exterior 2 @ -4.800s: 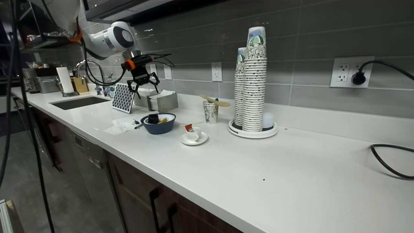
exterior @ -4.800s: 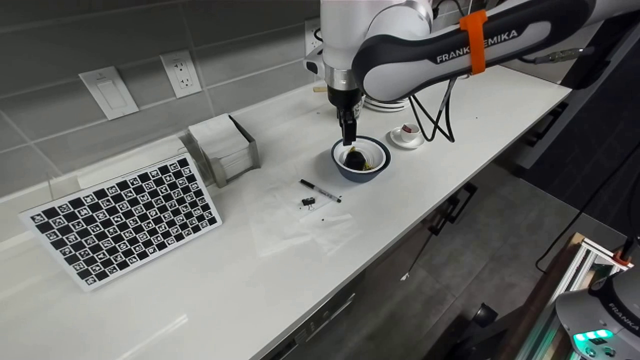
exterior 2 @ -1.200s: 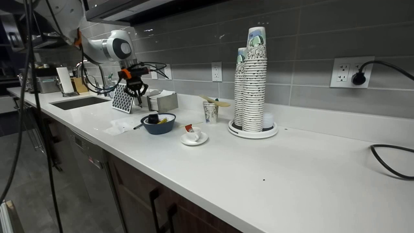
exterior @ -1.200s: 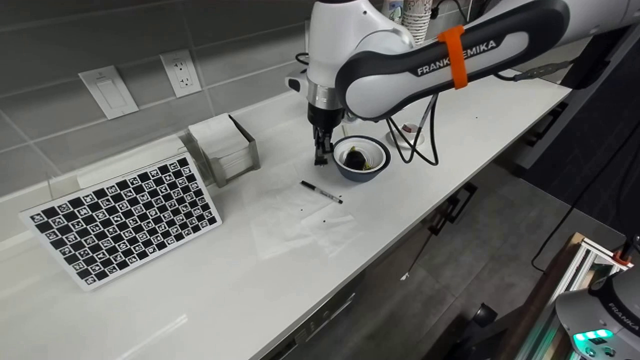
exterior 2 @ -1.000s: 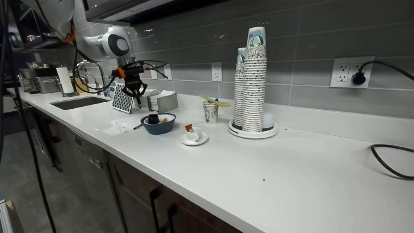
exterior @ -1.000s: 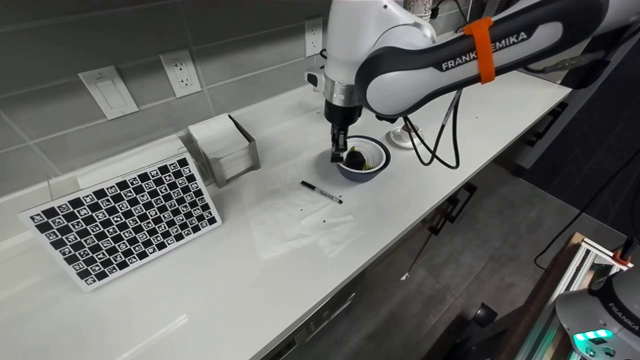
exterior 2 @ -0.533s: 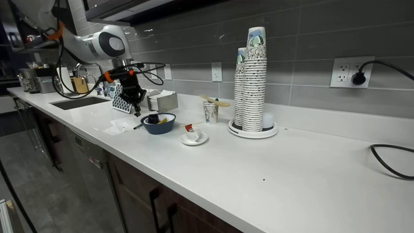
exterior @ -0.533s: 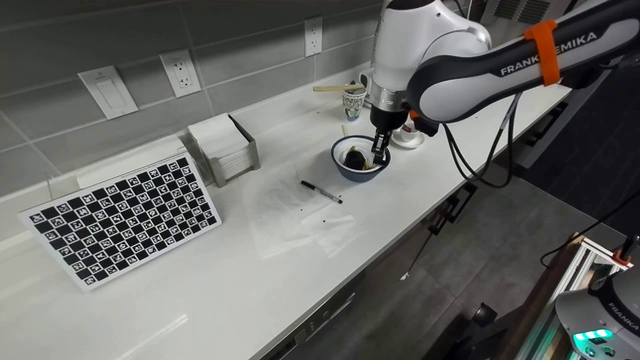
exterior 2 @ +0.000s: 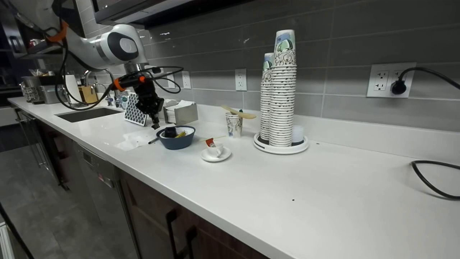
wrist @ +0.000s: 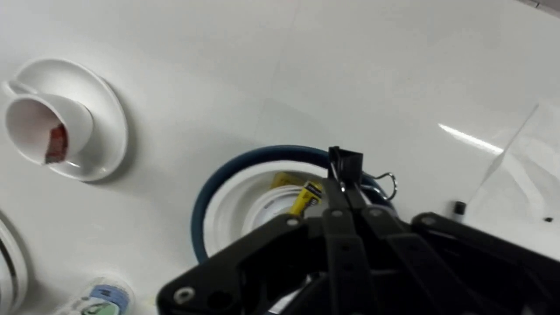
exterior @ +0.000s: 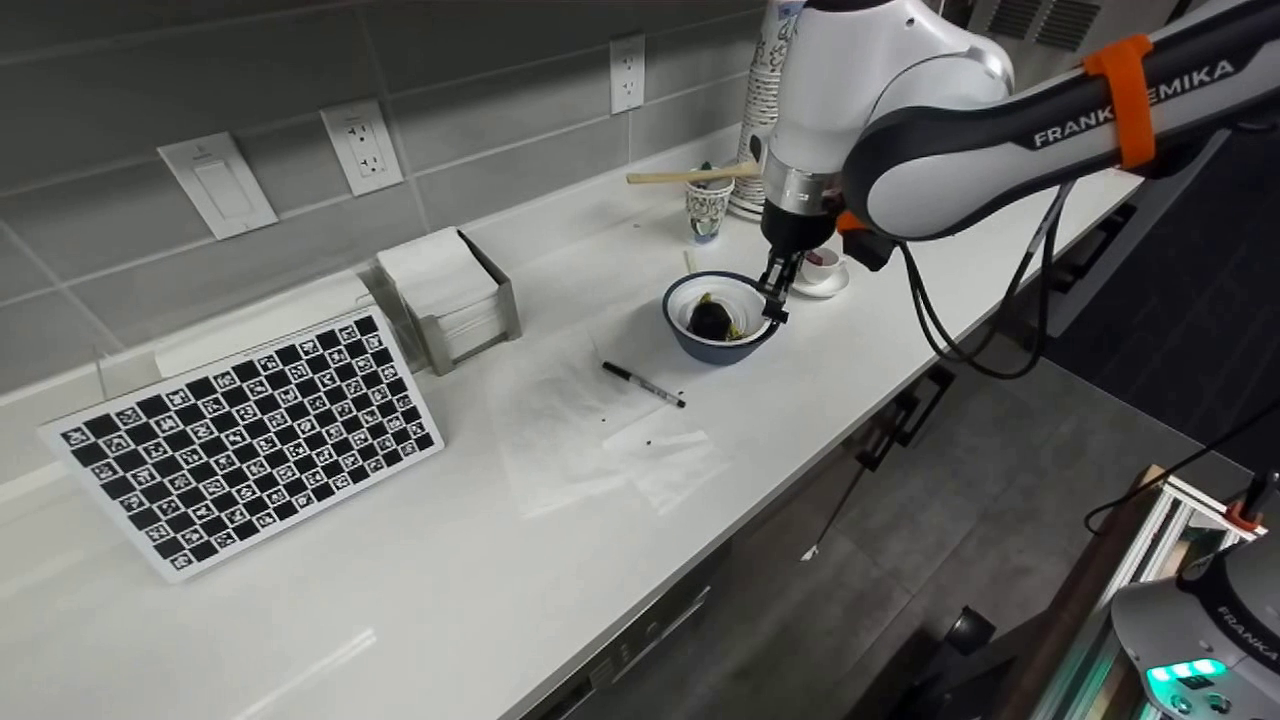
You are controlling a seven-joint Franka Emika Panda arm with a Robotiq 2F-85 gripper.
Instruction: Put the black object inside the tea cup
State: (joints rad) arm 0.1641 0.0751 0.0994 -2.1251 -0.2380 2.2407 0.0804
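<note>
A black binder clip with silver wire handles, the black object (wrist: 350, 164), is pinched between the fingertips of my gripper (wrist: 345, 192). In an exterior view the gripper (exterior: 773, 292) hangs at the rim of the blue bowl (exterior: 716, 352) on the side facing the tea cup (exterior: 822, 266). The wrist view shows the clip in front of that bowl's rim (wrist: 198, 218). The white tea cup (wrist: 81, 124) stands on its saucer at the left there, apart from the gripper, with a red packet inside. In an exterior view the cup (exterior 2: 215, 149) is fully visible.
The bowl holds a white dish, a black item (exterior: 711, 321) and a yellow packet (wrist: 302, 200). A marker pen (exterior: 644, 385) lies beside it. Behind stand a paper cup with a wooden stick (exterior: 706, 208), tall cup stacks (exterior 2: 282, 108) and a napkin holder (exterior: 455, 335) along the wall.
The binder clip, earlier on the counter beside the pen, is now in the gripper. Over the last second the arm has swung across the bowl towards the tea cup, slower in the last half second.
</note>
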